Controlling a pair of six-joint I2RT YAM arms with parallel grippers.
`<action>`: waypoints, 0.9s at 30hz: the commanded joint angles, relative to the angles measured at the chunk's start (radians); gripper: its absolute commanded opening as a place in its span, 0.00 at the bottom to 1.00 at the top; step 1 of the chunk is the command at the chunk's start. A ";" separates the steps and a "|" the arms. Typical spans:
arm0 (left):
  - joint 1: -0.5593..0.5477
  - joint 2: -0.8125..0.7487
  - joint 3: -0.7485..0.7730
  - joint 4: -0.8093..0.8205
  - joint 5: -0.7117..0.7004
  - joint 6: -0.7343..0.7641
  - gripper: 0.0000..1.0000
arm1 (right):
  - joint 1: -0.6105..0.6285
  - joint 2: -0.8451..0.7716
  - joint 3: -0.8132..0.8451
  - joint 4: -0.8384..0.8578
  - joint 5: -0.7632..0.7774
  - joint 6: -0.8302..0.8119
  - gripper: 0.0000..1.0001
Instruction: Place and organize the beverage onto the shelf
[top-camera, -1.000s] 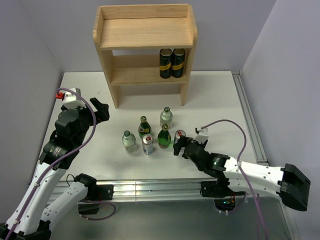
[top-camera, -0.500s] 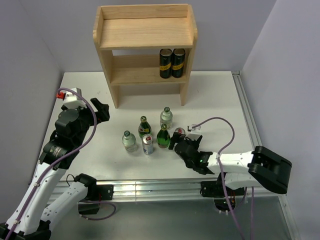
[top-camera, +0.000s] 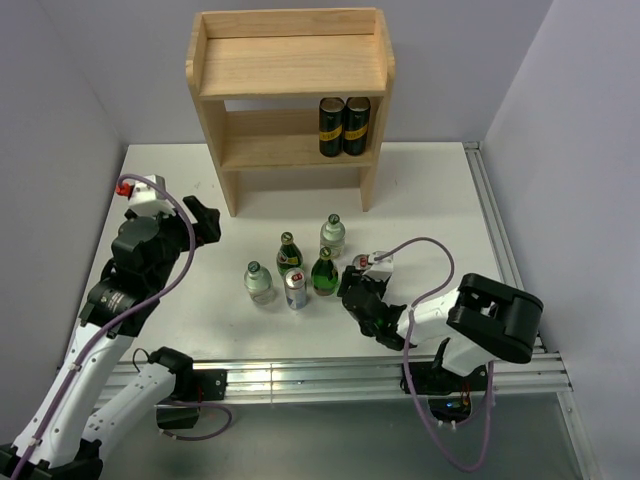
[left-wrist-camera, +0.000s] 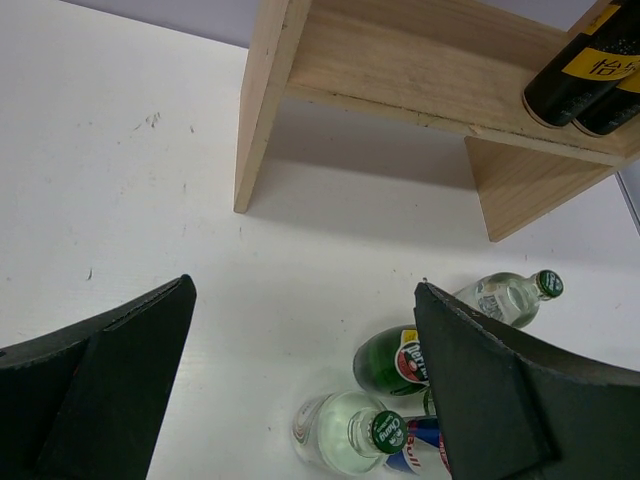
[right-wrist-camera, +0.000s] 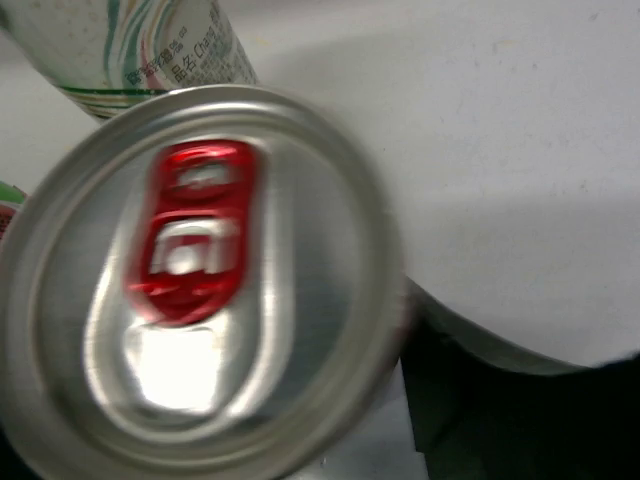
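while left fingers (left-wrist-camera: 100, 390) gape wide — right fingers (right-wrist-camera: 500, 420) beside can (right-wrist-camera: 200, 290)

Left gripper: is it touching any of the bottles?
Apart. The top view shows the left gripper above the white table, with a strip of table plainly showing between it and the nearest clear bottle.

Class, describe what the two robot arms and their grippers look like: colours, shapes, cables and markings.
Both the left arm and right arm have white links joined by chunky black joint housings. A purple cable loops along each. The left gripper has broad black wedge-shaped fingers; the right gripper is black too. A small red part sits on the left wrist.
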 joint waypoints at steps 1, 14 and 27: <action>0.005 0.000 0.003 0.033 0.021 0.022 0.98 | -0.001 0.026 -0.001 0.122 0.076 -0.023 0.66; 0.017 -0.010 0.004 0.030 0.030 0.022 0.98 | 0.028 -0.427 0.338 -0.515 -0.056 -0.215 0.00; 0.069 -0.023 0.000 0.032 0.064 0.020 0.98 | -0.237 -0.071 1.481 -0.945 -0.448 -0.540 0.00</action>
